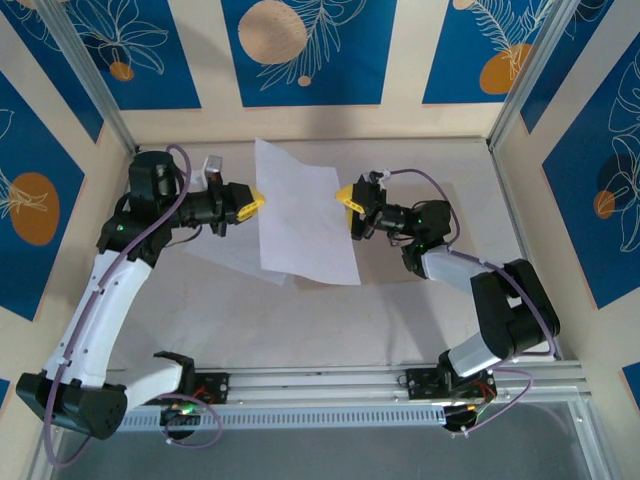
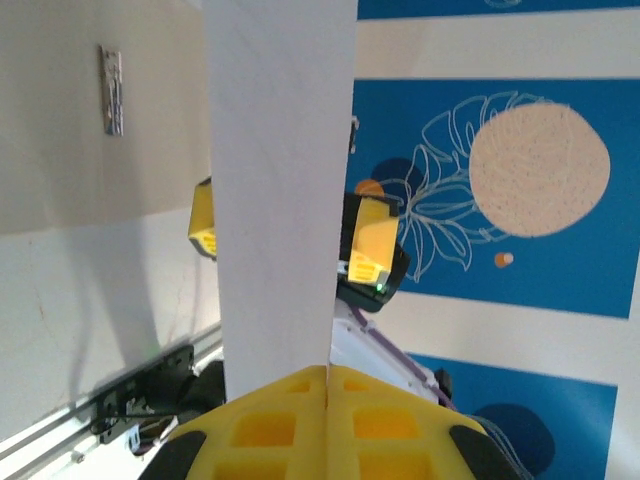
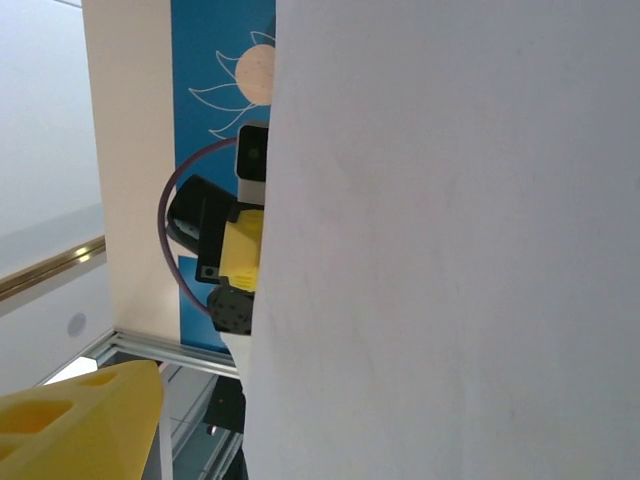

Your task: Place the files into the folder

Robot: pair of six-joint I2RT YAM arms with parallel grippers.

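- Up off the desk (image 1: 400, 320), at the middle of the top view: one raised sheet (image 1: 300, 215) of the files, standing nearly on edge and bowing a little.
- Likely very light, thin and floppy. Creases or tears easily, slides on smooth card, catches air if swung fast.
- Best taken at an edge, a little in from the corner, with a second hold on the opposite edge for tautness.
- Pinched at its 9 o'clock edge by the left pincer (image 1: 257, 202), closed tight on the paper, plain from the left wrist view.
- At the 3 o'clock edge: right pincer (image 1: 345, 195), spread wide with one finger on each side of the sheet, not clamped on it.
- Flat on the desk at 8 o'clock of the raised sheet: second sheet (image 1: 215, 258), partly overlapped by it from above.
- On the desk below, apparently toward the 3 o'clock side: folder (image 2: 50, 120), tan and lying flat, with its metal clip (image 2: 112, 90). Outline hard to separate from the desk in the top view.
- Calls for a slow, low carry and a flat lay-down, with release only after contact with the card.
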